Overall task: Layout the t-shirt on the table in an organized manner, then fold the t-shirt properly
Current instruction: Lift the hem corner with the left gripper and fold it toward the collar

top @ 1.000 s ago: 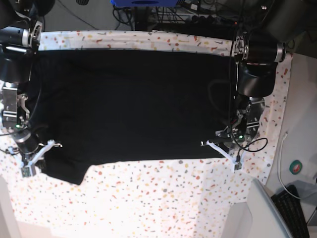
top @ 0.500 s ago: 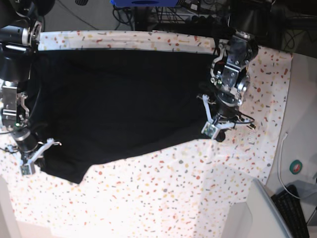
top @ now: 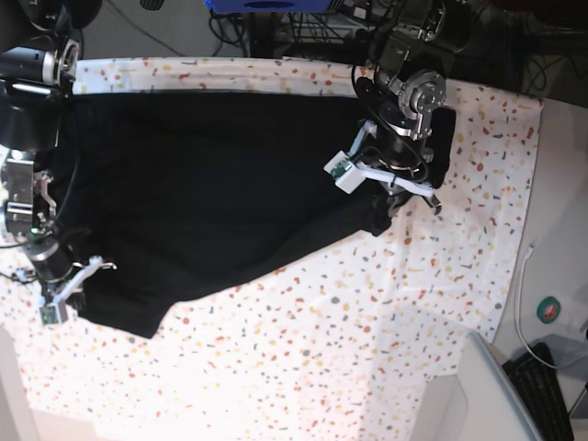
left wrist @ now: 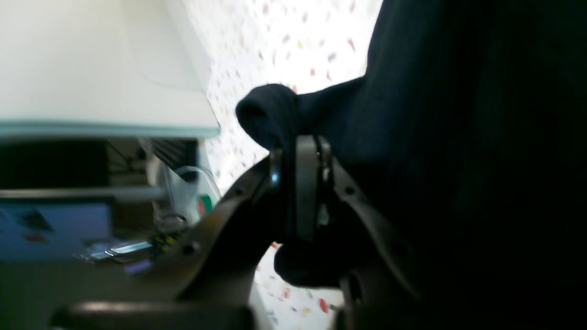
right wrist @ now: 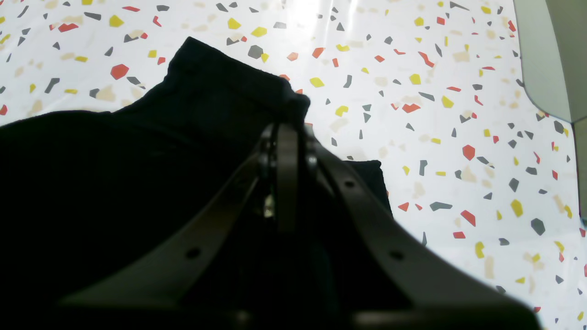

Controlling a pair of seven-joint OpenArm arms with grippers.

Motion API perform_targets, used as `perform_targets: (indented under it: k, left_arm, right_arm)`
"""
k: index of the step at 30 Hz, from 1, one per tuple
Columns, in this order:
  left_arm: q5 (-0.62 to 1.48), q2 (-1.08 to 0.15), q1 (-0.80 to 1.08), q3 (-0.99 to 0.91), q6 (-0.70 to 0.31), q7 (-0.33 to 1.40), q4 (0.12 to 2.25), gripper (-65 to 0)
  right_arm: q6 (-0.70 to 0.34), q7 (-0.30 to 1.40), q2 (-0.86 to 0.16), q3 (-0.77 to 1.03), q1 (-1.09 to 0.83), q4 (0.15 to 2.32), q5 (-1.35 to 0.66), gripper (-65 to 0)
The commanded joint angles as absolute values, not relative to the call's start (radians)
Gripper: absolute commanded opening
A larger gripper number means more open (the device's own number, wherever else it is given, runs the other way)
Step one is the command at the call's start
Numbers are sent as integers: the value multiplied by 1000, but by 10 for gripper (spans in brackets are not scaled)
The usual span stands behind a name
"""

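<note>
The t-shirt [top: 220,184], spread on the table [top: 367,349], was judged light and limp, best held at hem corners, as was done: left gripper [left wrist: 298,183] and right gripper [right wrist: 284,151] were each clamped on a fabric fold.

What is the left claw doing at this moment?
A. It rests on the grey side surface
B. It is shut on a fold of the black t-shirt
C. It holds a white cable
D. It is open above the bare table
B: in the left wrist view the left claw is closed with the t-shirt fabric bunched between its fingers.
</note>
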State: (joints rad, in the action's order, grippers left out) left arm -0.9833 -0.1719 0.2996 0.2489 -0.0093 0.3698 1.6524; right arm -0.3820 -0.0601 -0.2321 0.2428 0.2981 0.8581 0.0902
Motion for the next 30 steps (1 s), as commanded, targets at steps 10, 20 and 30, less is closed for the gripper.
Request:
perform_targets:
  k: [10,20,30]
  left_arm:
    - [-1234,-248,354,458,4,360,1673,-439]
    - [-1233,-272,426,486,1,360,1758,-201]
    - [-659,-263,438,360,-2,367,1951,-155]
  right_arm:
    - [-381,-85,-251,246,323,874,81,-650]
    - [-381,-85,-252,246,323,874,81,-650]
    - [-381,-85,-252,246,323,875,81,-650]
